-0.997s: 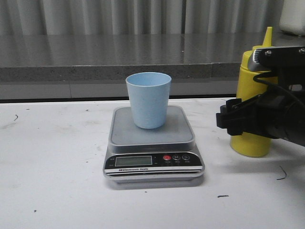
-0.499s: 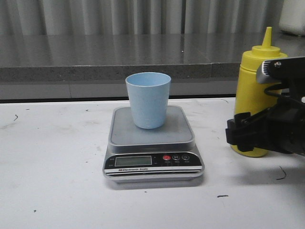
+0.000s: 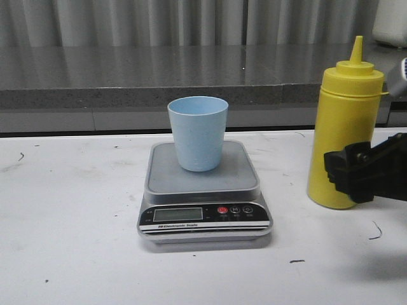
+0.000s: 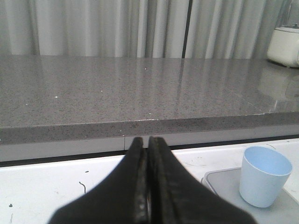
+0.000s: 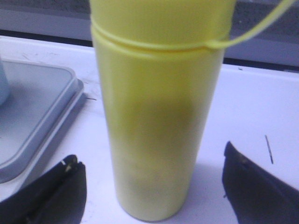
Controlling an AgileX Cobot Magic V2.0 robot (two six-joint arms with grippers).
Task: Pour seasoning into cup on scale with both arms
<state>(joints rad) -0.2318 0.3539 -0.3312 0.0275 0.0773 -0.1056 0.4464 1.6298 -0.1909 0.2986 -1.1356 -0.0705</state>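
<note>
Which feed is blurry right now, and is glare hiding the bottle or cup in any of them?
Right wrist view: the seasoning bottle fills the frame, soft and out of focus. Front view: sharp; the cup and scale are evenly lit, no glare. Left wrist view: the left gripper is a dark blurred shape, the background clear.

— Where's the cup (image 3: pixel 198 132)?
— On the scale (image 3: pixel 203 190), mid-table (image 3: pixel 76 241), toward the platform's back.
— And the bottle (image 3: pixel 345 127)?
— Upright on the table, right of the scale and apart from it. The right gripper (image 3: pixel 356 175) is in front of its lower part, a finger either side.
</note>
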